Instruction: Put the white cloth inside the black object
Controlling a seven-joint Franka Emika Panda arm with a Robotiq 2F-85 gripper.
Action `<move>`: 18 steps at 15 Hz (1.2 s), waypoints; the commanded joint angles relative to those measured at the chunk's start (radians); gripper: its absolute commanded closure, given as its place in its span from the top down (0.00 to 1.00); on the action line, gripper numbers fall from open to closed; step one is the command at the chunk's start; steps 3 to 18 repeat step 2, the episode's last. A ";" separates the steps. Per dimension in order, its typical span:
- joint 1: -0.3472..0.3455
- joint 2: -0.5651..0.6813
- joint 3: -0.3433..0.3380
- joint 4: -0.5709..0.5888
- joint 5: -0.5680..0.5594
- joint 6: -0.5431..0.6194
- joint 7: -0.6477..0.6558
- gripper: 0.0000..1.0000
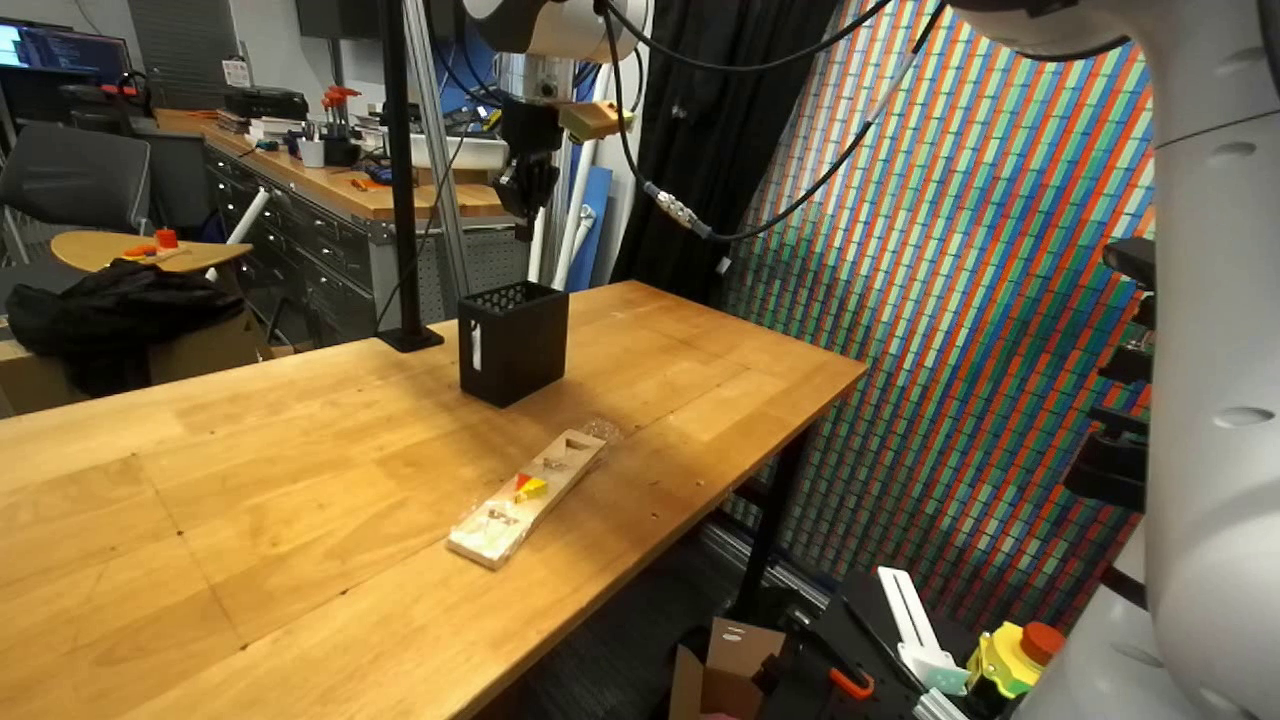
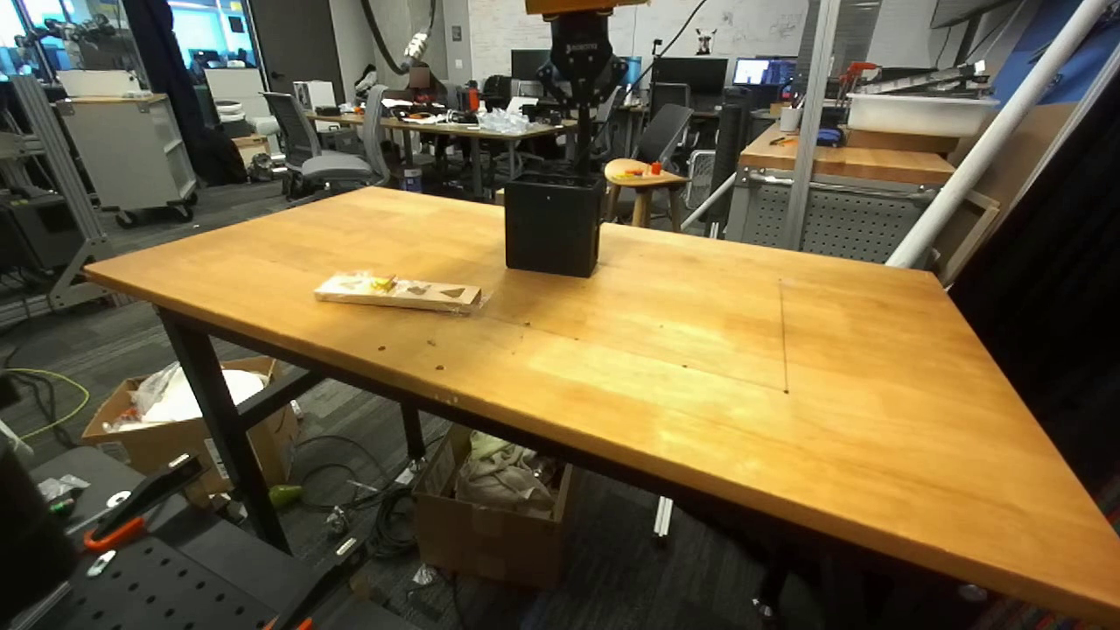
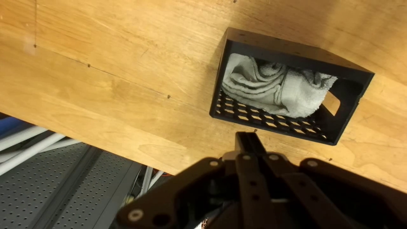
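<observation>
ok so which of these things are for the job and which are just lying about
For the job:
box, standing on the table
cloth, bunched inside the box
jaws, shut and empty

Just lying about:
wooden strip, on the table
yellow piece, on the wooden strip
carton, lower than the table

Glare pales the tabletop; faint shadow edges the black box; the gripper looks dim.

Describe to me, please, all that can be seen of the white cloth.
In the wrist view, the white cloth lies bunched inside the black box. It looks like soft, thick fabric, with several curved folds at that view's left and a smoother, fuzzy-edged part at the right. The shut gripper is apart from it. The cloth's underside is hidden, so I cannot tell what it rests on.
</observation>
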 commanded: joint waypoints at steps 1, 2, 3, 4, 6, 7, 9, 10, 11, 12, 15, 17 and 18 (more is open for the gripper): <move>0.006 0.001 -0.008 0.003 0.003 -0.003 -0.002 0.03; 0.006 0.001 -0.008 0.003 0.003 -0.003 -0.002 0.03; 0.006 0.001 -0.008 0.003 0.003 -0.003 -0.002 0.03; 0.006 0.001 -0.008 0.003 0.003 -0.003 -0.002 0.03; 0.006 0.001 -0.008 0.003 0.003 -0.003 -0.002 0.03; 0.006 0.001 -0.008 0.003 0.003 -0.003 -0.002 0.03; 0.006 0.001 -0.008 0.003 0.003 -0.003 -0.002 0.03; 0.006 0.001 -0.008 0.003 0.003 -0.003 -0.002 0.03; 0.006 0.001 -0.008 0.003 0.003 -0.003 -0.002 0.03; 0.006 0.001 -0.008 0.003 0.003 -0.003 -0.002 0.03; 0.006 0.001 -0.008 0.003 0.003 -0.003 -0.002 0.03; 0.006 0.001 -0.008 0.003 0.003 -0.003 -0.002 0.03; 0.006 0.001 -0.008 0.003 0.003 -0.003 -0.002 0.03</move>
